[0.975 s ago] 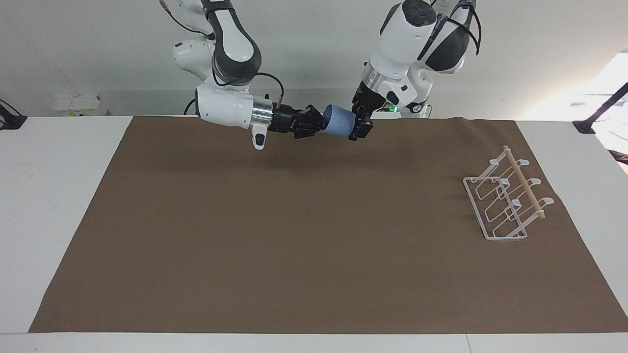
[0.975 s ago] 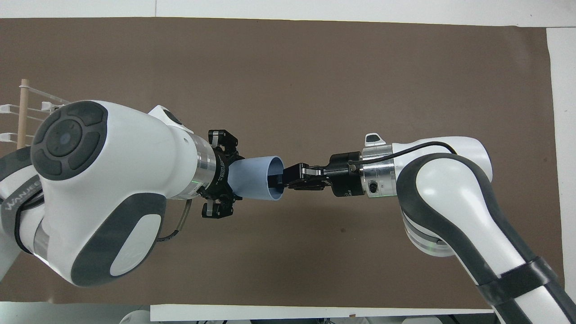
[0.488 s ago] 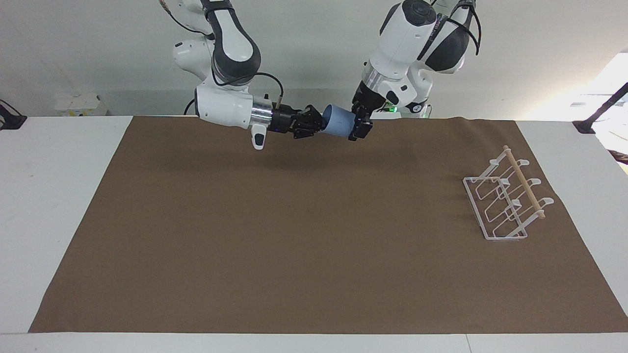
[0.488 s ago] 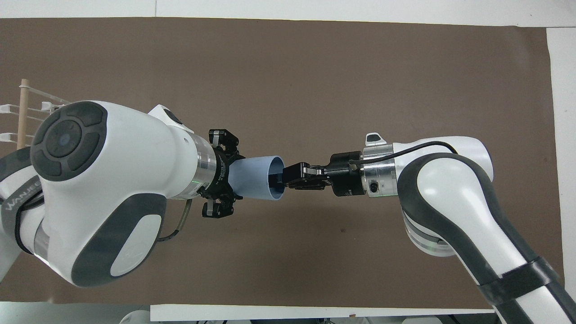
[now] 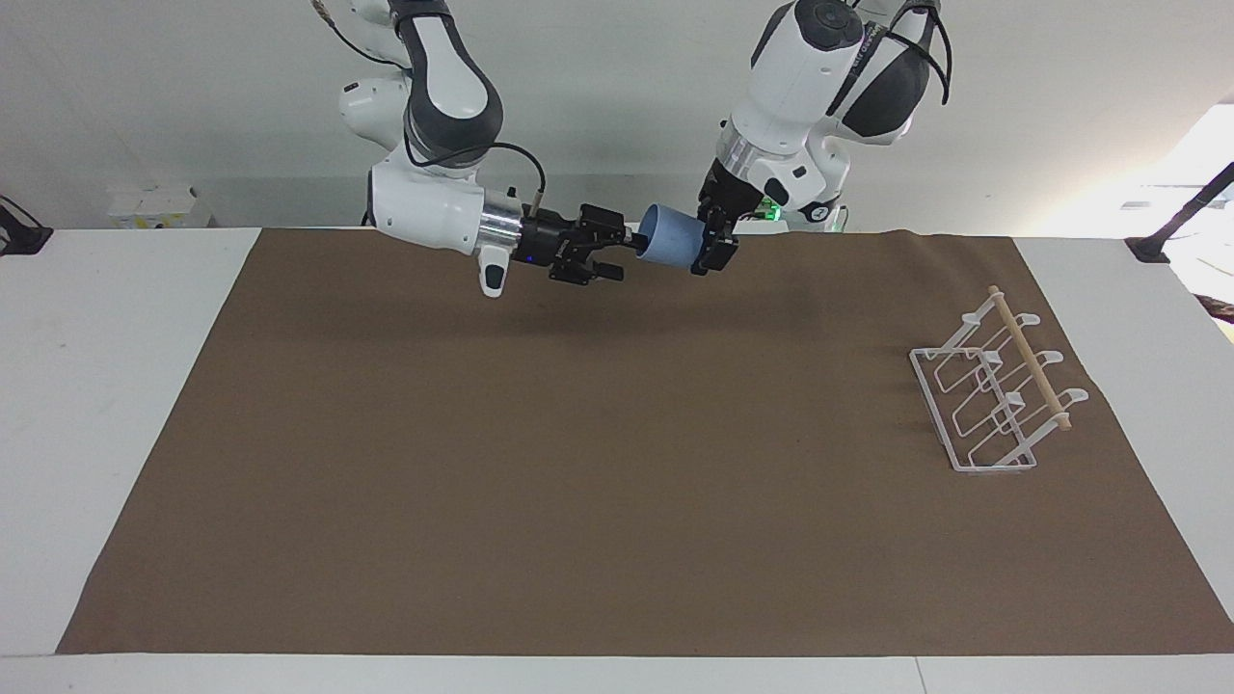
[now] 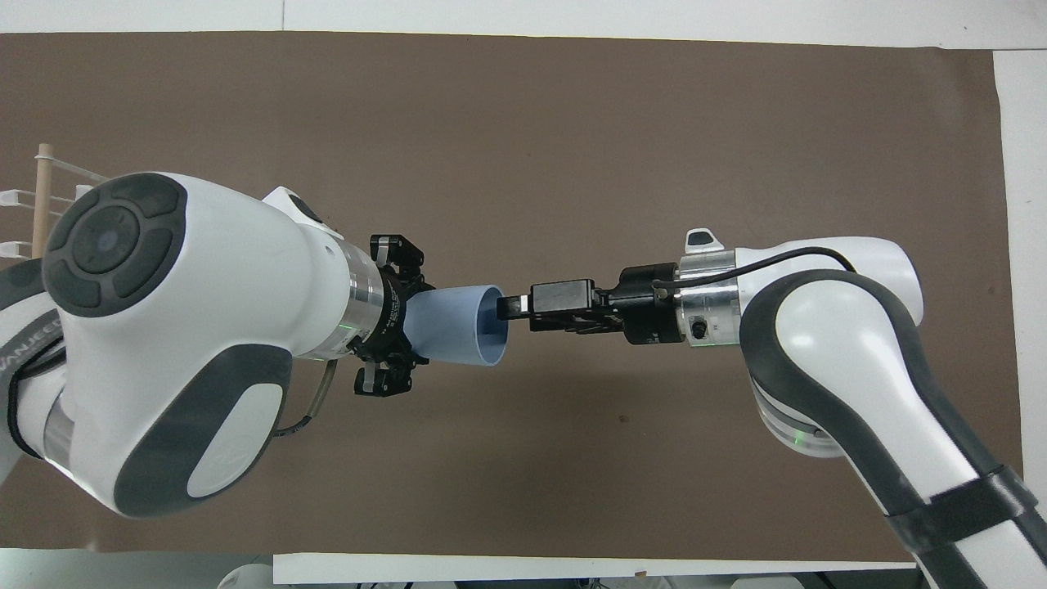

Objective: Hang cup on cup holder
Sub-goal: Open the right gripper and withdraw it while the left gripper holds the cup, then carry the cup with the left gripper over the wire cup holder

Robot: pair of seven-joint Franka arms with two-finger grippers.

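so the cup [image 5: 669, 241] is up in the air over the middle of the brown mat [image 5: 598, 463], lying on its side, long axis running along the line between the two arms. the left gripper [image 5: 713, 253] has its fingers clamped on the base end, and the open rim points at the right gripper [image 5: 617, 253]. that one's fingers look spread, one fingertip right at the rim, and nothing seems to be gripped by it.

what the next move turns on: the cup holder [image 5: 993, 395] sits on the desk well toward the left arm's end, so the left arm is the nearer one and it already has the cup. probably it has to swing over there and drop the rim onto a prong.

the overhead view shows the mouth of the cup and the fingertip at it, but the holder is mostly hidden under the left arm, just the dowel end [image 6: 42, 200] peeks out. the facing view shows the whole rack and that the cup is well clear of the desk.
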